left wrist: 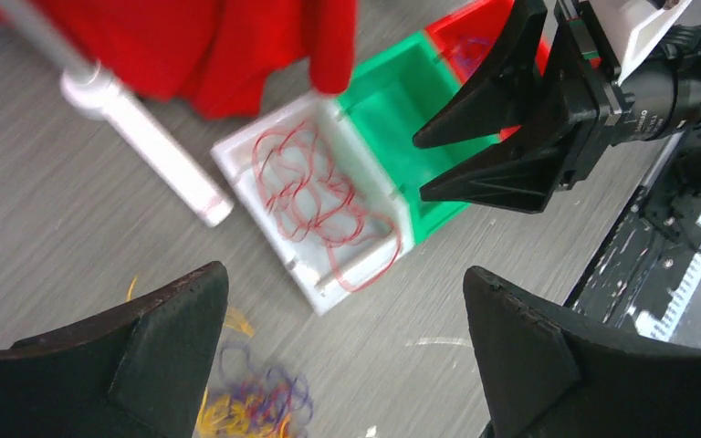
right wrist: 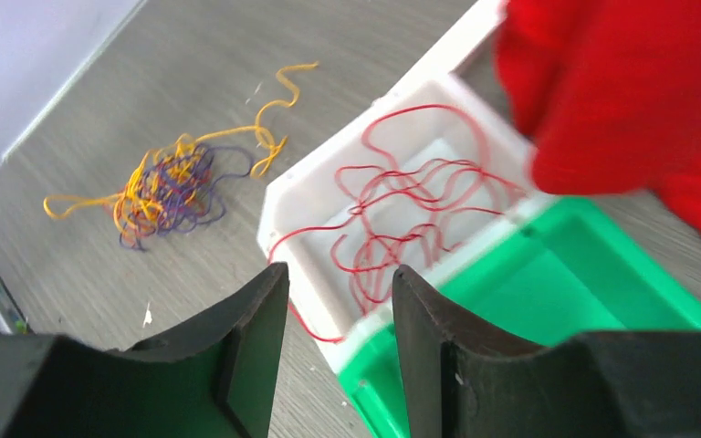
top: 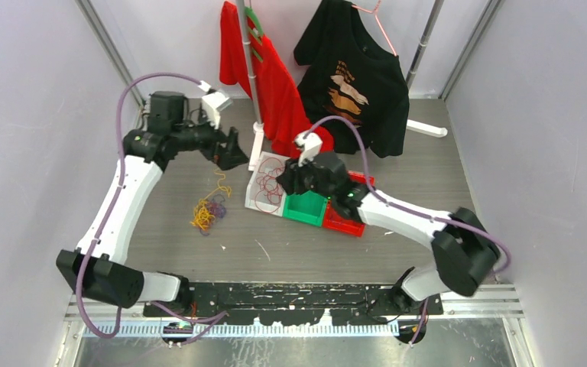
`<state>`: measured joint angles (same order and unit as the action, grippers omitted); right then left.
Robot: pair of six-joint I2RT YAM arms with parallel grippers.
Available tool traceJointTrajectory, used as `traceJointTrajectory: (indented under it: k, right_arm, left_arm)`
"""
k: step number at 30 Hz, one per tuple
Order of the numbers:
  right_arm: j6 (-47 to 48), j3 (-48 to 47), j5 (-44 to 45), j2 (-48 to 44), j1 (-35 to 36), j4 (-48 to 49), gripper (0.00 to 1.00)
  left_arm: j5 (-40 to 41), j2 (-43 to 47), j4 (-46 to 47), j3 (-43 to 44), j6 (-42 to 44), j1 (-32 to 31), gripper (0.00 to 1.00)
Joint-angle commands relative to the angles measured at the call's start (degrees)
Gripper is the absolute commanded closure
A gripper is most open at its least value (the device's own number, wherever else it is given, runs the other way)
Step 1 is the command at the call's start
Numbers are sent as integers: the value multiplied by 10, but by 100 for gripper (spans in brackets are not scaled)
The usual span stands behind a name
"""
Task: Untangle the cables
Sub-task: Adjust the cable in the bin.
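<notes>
We are looking at the cables in two groups. The red cables (right wrist: 411, 214) are lying in loose loops inside the white bin (right wrist: 278, 210), with one loop spilling over its rim. The yellow and purple cables (top: 208, 212) are sitting knotted together in a small heap on the surface (top: 275, 252), well apart from the bin on its left. One yellow strand is trailing away from the heap.

The white bin is touching a green bin (top: 306, 208), and a red bin (top: 344, 222) is sitting just beside that one, so the three are forming a row.

The right tool (right wrist: 340, 274) is hovering over the place where the white and green bins meet. Its fingers are standing apart with a narrow gap, and we are seeing nothing pinched between them. The left tool (left wrist: 342, 274) is hanging above the surface to the left of the white bin and beyond the heap. Its fingers are spread wide and are gripping nothing.

Behind the bins, a red shirt (top: 275, 84) and a black shirt (top: 359, 76) are hanging from a rack (top: 248, 69). The hem of the red shirt is drooping close to the far end of the white bin.
</notes>
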<state>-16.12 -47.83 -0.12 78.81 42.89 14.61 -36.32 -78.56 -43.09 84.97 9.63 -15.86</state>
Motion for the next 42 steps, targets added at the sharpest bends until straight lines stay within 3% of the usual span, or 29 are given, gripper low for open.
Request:
traceJointTrajectory:
  k: [1, 7, 13, 17, 27, 37, 42]
  right_arm:
    - [69, -94, -67, 87, 34, -57, 48]
    - [125, -195, -117, 195, 45, -136, 42]
    - [122, -243, -120, 269, 49, -139, 43]
    - [117, -258, -109, 294, 49, -129, 53]
    - [91, -277, -60, 313, 26, -77, 99]
    - [117, -273, 63, 316, 19, -48, 99]
    - [141, -289, 103, 335, 18, -48, 99]
  left_arm:
    - [-44, 8, -116, -50, 109, 85, 0]
    - [-41, -10, -158, -138, 236, 189, 1]
    - [-59, -38, -156, -163, 271, 254, 0]
    - [-44, -36, -147, -191, 296, 258, 0]
    - [-21, -13, -151, -231, 357, 265, 9]
    - [-46, -26, -251, -209, 443, 283, 27]
    - [-52, -21, -304, -197, 495, 292, 26]
